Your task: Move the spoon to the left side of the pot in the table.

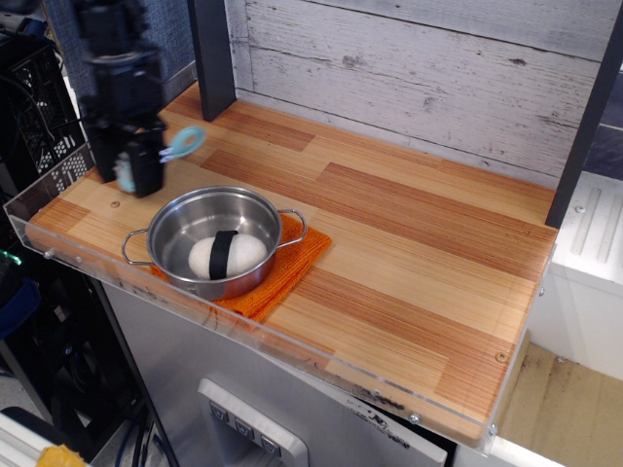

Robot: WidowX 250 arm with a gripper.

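One spoon held in tool

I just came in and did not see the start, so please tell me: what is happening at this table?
One robot arm is carrying the light-blue spoon in its hand, above the back-left part of the wooden table. The picture is blurred there, but the spoon's handle sticks out to the right of the hand. The steel pot stands on an orange cloth near the front edge, with a white object with a black band inside. The spoon is not yet set down.
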